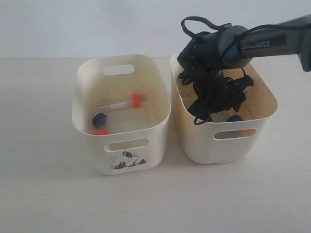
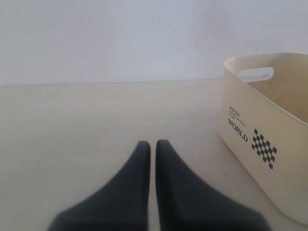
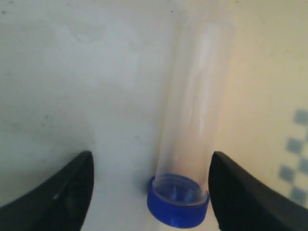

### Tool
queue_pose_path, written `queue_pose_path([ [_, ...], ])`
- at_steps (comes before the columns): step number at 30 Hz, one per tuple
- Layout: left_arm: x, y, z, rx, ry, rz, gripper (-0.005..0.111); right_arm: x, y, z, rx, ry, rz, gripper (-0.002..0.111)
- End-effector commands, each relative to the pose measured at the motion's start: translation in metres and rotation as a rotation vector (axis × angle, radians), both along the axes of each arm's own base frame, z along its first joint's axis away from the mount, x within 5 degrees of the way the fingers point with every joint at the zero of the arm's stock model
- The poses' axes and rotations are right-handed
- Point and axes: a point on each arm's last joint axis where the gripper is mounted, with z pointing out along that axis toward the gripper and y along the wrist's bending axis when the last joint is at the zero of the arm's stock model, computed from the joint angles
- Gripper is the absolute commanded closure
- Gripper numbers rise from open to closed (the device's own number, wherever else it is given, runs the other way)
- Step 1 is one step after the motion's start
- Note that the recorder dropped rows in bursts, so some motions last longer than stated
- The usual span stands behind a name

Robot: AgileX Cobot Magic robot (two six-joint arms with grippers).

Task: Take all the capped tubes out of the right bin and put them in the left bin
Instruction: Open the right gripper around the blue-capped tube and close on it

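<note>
Ext: oblique down-look. L wrist: low, near left bin. R wrist: inside right bin.

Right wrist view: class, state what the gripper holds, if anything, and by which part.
The right gripper holds nothing: its fingers stand wide open either side of the blue-capped tube, not closed on it.

out here it's a pale cream table with a matte top, running back to meet a plain whitish wall right behind.

Clear glossy tube (plastic cap), smooth plastic right bin
</note>
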Motion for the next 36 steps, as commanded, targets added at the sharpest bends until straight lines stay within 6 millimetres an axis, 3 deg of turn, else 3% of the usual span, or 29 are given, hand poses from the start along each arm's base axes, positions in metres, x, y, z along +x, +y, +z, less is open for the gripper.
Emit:
queue_pose_path([
  [1, 0.000, 0.000, 0.002, -0.007, -0.012, 0.002, 0.102, -0.007, 0.003, -0.031, 0.057, 0.079, -0.072, 0.053],
  [6, 0.000, 0.000, 0.002, -0.007, -0.012, 0.002, 0.102, -0.008, 0.002, -0.031, 0.042, 0.088, -0.078, 0.073],
  [19, 0.000, 0.000, 0.002, -0.007, -0.012, 0.002, 0.102, -0.008, 0.001, -0.031, 0.039, 0.089, -0.083, 0.074],
  [22, 0.000, 0.000, 0.002, -0.007, -0.012, 0.002, 0.102, -0.009, 0.000, -0.031, 0.029, 0.101, -0.089, 0.088],
  [24, 0.000, 0.000, 0.002, -0.007, -0.012, 0.002, 0.102, -0.010, 0.000, -0.031, 0.022, 0.107, -0.095, 0.108],
  [28, 0.000, 0.000, 0.002, -0.007, -0.012, 0.002, 0.102, -0.011, -0.001, -0.029, 0.012, 0.118, -0.102, 0.108],
  [32, 0.000, 0.000, 0.002, -0.007, -0.012, 0.002, 0.102, -0.012, -0.001, -0.015, 0.016, 0.100, -0.104, 0.108],
  [36, 0.000, 0.000, 0.002, -0.007, -0.012, 0.002, 0.102, -0.011, 0.000, 0.016, 0.055, 0.028, -0.099, 0.108],
])
